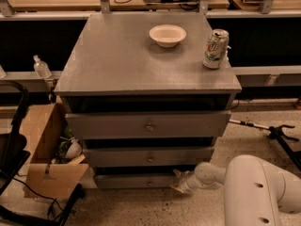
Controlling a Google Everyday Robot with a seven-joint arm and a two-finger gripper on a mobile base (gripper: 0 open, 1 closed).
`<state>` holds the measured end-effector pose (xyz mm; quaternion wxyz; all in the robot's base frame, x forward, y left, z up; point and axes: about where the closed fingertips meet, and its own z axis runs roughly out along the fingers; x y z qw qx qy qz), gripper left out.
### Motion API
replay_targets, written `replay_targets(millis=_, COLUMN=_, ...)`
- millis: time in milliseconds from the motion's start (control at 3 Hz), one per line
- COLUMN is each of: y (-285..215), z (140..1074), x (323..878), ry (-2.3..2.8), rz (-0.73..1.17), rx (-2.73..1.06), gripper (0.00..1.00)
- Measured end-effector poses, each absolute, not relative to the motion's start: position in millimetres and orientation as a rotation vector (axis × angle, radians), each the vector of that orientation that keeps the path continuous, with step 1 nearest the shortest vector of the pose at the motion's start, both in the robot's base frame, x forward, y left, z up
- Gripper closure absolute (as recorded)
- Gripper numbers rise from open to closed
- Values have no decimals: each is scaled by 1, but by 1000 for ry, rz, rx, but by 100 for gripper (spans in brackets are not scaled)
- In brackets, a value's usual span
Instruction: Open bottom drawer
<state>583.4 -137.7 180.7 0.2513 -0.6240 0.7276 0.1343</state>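
Observation:
The bottom drawer is the lowest of three grey fronts on the cabinet, with a small metal knob at its centre. Its front stands a little forward of the dark gap above it. My white arm comes in from the lower right, and my gripper is low by the floor at the right part of the bottom drawer's front, just right of the knob. The middle drawer and the top drawer sit above it.
On the cabinet top stand a white bowl and a drink can. An open cardboard box with clutter sits on the floor at the left, next to a black frame. A black stand lies on the floor at the right.

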Motion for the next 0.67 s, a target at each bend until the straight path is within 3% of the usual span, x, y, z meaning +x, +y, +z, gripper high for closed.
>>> replay_targets(millis=667, y=-138, z=181, x=583, ry=1980, rz=366, rx=-1698, gripper=100)
